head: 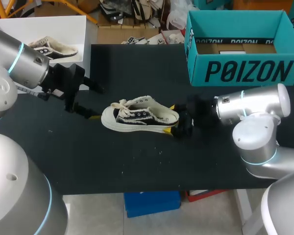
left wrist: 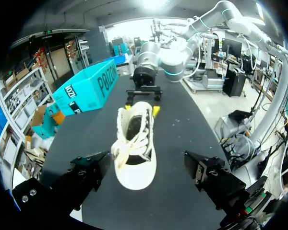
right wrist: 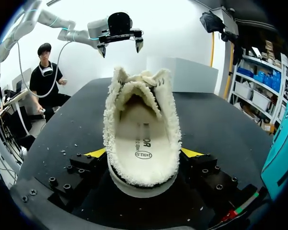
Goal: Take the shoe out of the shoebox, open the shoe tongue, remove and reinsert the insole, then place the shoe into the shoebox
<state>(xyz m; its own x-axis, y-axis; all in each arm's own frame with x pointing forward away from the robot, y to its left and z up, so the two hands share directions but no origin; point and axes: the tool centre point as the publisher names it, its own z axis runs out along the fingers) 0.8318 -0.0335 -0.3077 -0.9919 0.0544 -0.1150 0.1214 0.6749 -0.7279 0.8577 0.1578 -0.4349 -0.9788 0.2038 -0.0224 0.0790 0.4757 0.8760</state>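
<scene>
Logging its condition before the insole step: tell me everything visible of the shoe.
The shoe is a low sneaker: black fabric upper, white laces, cream rubber sole, fleecy cream lining, printed insole in place. It stands upright on its sole on the black table, heel clamped from both sides in the right hand, toe pointing at the open left hand, which does not touch it.

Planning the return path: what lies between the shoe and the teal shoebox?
The right hand, holding the heel, and its wrist; otherwise the head view shows only bare black table between the shoe and the shoebox.
</scene>
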